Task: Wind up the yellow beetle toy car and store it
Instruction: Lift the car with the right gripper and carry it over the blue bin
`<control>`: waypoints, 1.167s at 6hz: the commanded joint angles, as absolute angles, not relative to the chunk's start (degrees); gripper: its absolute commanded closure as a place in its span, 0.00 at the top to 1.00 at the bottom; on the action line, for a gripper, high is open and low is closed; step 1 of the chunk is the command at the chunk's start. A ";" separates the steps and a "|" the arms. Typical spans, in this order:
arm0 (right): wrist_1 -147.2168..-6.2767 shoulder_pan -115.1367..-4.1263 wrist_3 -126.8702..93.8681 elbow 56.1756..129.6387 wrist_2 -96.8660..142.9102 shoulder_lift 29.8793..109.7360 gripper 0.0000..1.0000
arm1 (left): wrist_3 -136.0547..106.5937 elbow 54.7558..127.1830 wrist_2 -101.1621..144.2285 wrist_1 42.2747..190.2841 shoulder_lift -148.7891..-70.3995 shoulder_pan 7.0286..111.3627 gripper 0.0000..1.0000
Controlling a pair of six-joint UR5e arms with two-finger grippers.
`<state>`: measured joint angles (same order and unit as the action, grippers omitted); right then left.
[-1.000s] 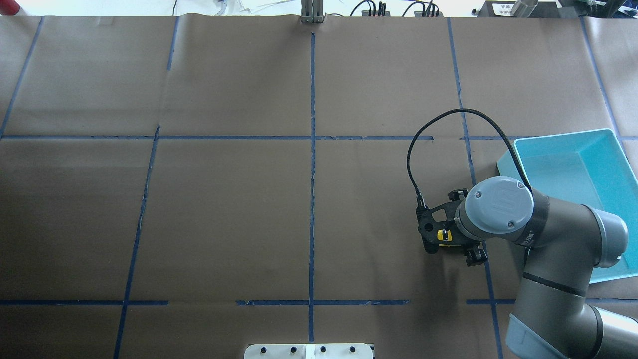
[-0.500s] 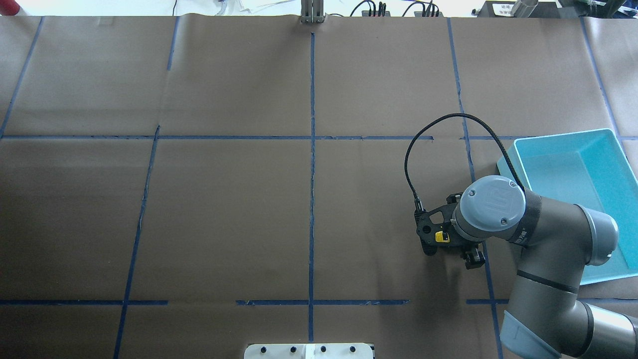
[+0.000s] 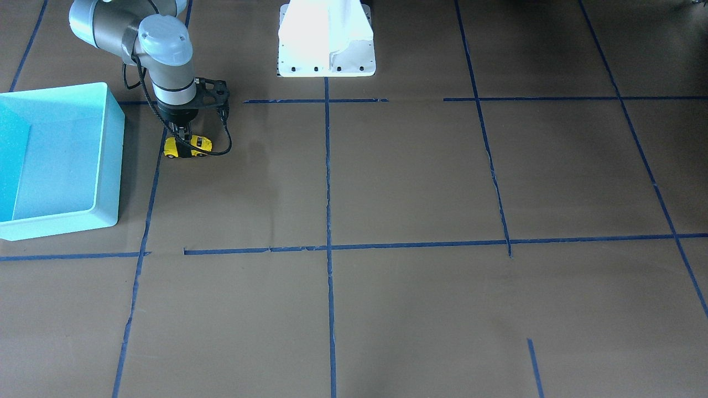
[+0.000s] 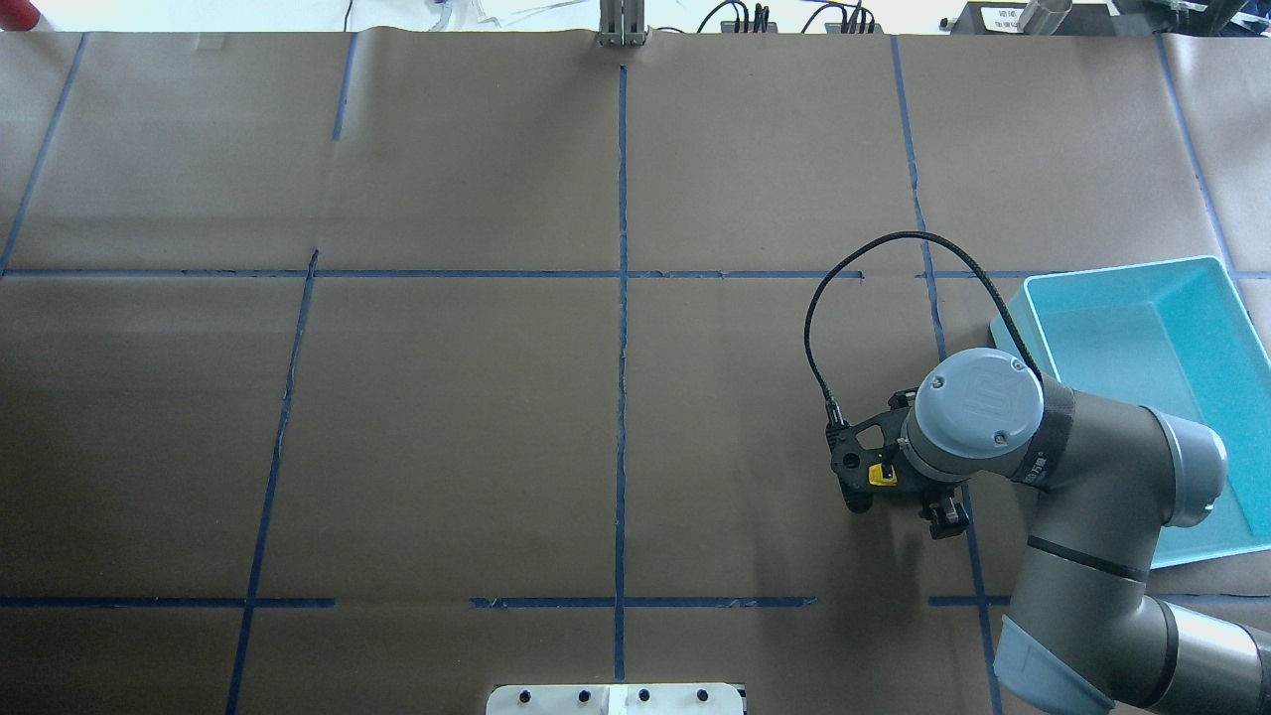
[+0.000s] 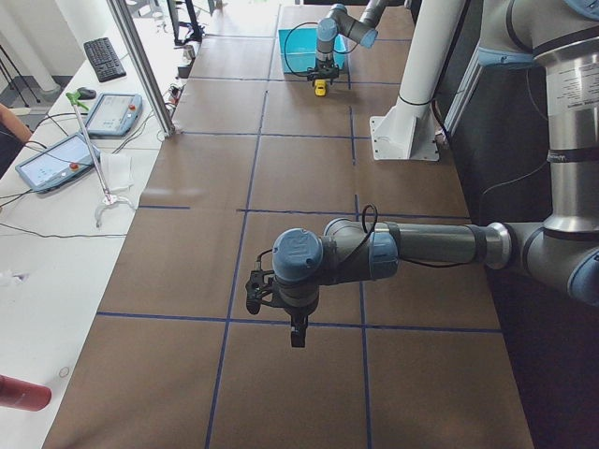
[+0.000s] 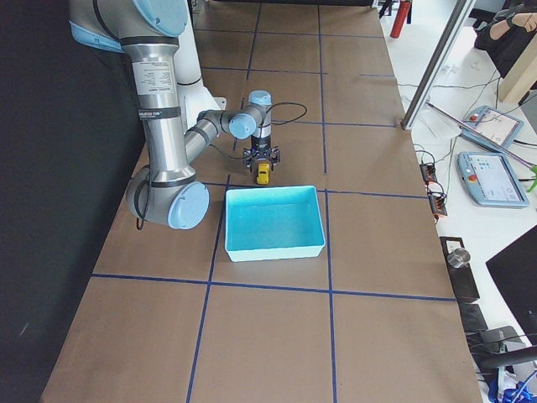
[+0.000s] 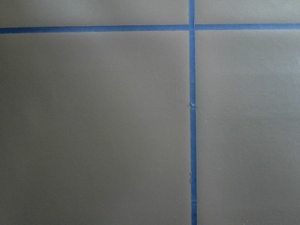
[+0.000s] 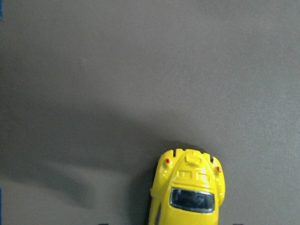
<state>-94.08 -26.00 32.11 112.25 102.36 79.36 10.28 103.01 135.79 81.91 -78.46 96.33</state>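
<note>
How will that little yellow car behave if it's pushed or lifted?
Probably rolls: the toy car seems to stand on its wheels on flat paper, so a lengthwise push should send it off. Its glossy rounded shell may slip in the right gripper. Tiny beside the bin, it is likely light.
</note>
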 commanded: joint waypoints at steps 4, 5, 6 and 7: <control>-93.52 -28.82 32.34 111.80 105.98 79.28 0.03 | 10.28 103.01 135.79 81.91 -78.49 96.33 1.00; -94.04 -30.92 32.52 112.32 108.43 79.19 0.02 | 10.28 102.92 135.79 81.91 -78.49 96.33 1.00; -94.48 -35.55 32.52 113.98 112.81 79.36 0.01 | 10.28 103.01 135.79 81.91 -78.49 96.33 1.00; -101.27 -37.34 32.52 119.30 114.33 79.19 0.01 | 10.28 102.92 135.79 81.91 -78.49 96.33 1.00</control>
